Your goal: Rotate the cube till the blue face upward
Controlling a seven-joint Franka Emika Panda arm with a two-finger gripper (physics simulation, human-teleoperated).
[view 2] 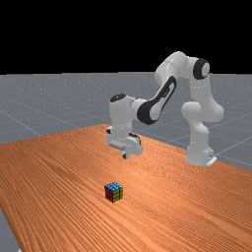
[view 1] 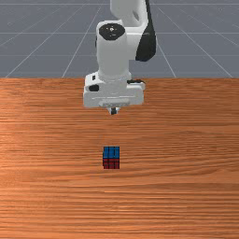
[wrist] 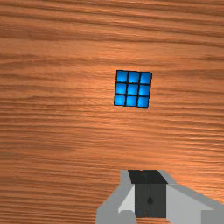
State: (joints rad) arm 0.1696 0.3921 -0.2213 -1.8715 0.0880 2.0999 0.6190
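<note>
One wood table (view 1: 186,200) under gripper (view 1: 113,111), grey floor (view 1: 42,42) beyond; cube (view 1: 111,158) lower, forward of gripper, blue up, red facing front camera, sides equal; fingers (wrist: 142,201) together.

The cube (view 1: 111,158) sits blue side up, apart from the tool (view 1: 113,111).

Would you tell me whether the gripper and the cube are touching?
Apart: the front view shows bare wood between the gripper and the cube.
</note>
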